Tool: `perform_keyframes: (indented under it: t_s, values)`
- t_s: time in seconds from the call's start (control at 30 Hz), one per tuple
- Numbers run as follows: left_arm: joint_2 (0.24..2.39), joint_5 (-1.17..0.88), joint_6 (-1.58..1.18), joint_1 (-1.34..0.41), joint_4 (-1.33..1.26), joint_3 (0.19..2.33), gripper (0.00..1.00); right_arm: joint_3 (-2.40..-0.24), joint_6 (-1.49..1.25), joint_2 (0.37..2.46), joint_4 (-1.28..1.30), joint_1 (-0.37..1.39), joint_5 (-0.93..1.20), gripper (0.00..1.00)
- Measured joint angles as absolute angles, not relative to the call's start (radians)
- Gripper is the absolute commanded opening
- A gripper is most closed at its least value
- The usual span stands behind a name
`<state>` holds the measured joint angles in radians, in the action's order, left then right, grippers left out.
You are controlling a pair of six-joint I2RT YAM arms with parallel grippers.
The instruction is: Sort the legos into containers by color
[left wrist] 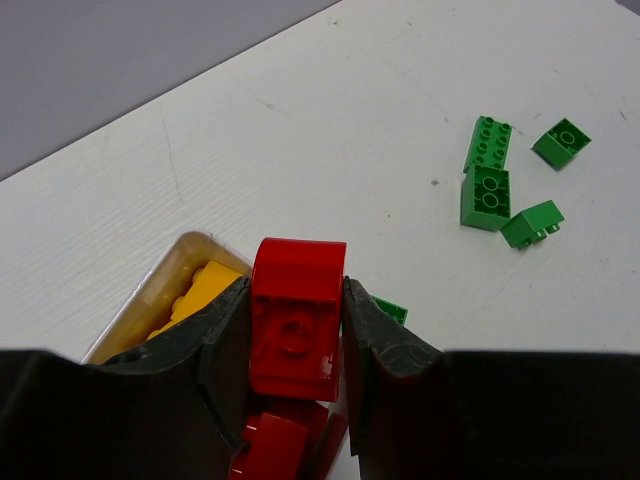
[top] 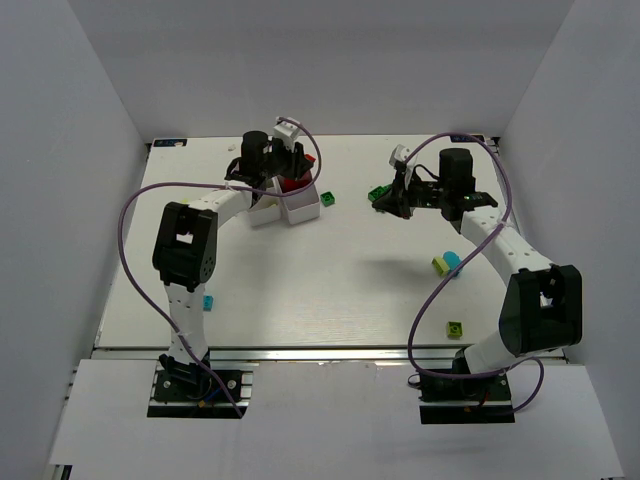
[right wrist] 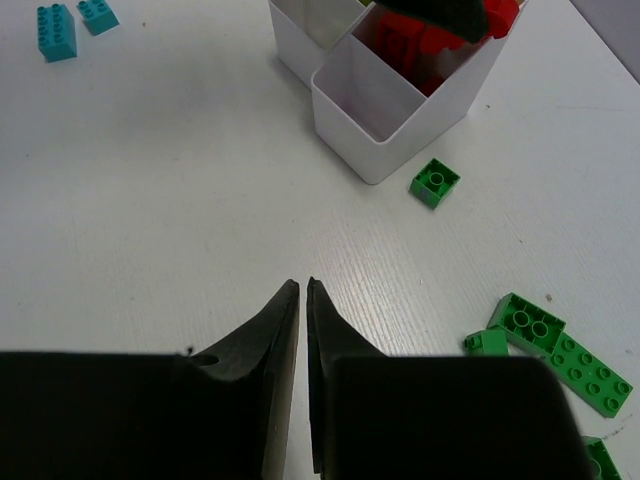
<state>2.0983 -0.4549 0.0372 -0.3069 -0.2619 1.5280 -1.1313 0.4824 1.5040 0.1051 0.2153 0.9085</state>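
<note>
My left gripper [left wrist: 296, 287] is shut on a red lego [left wrist: 296, 320] and holds it over the red legos [left wrist: 278, 440] in a compartment of the white trays [top: 300, 211]. Yellow legos [left wrist: 200, 290] lie in the neighbouring compartment. In the top view the left gripper [top: 287, 170] hangs above the trays. My right gripper [right wrist: 302, 290] is shut and empty above bare table, beside a cluster of dark green legos [right wrist: 527, 322]. In the top view the right gripper [top: 391, 204] is next to those green legos [top: 378, 193].
A single green lego [right wrist: 435, 184] lies by the tray's near corner [right wrist: 375, 170]. Two cyan legos [right wrist: 57, 30] lie far left. In the top view, a yellow-green and cyan pair [top: 446, 263], a lime lego [top: 455, 328] and a cyan lego [top: 207, 302] lie nearer the arm bases.
</note>
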Motion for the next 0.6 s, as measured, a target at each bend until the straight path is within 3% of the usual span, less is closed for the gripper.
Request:
perform_keyframes:
  t_s: [0.17, 0.23, 0.27, 0.47, 0.6]
  values:
    - [2.098, -0.456, 0.041, -0.305, -0.263, 1.521, 0.13, -1.132, 0.482, 1.511, 0.106, 0.215, 0.908, 0.15]
    - [2.098, -0.456, 0.041, -0.305, -0.263, 1.512, 0.2, -1.132, 0.482, 1.512, 0.106, 0.215, 0.908, 0.16]
    - [2.098, -0.456, 0.041, -0.305, -0.264, 1.507, 0.29, -1.132, 0.482, 1.512, 0.106, 0.215, 0.908, 0.16]
    - [2.087, -0.449, 0.041, -0.307, -0.294, 1.463, 0.5, -1.132, 0.487, 1.512, 0.107, 0.215, 0.908, 0.17]
    - [2.073, -0.427, 0.044, -0.307, -0.3, 1.443, 0.56, -1.132, 0.487, 1.512, 0.107, 0.215, 0.908, 0.17]
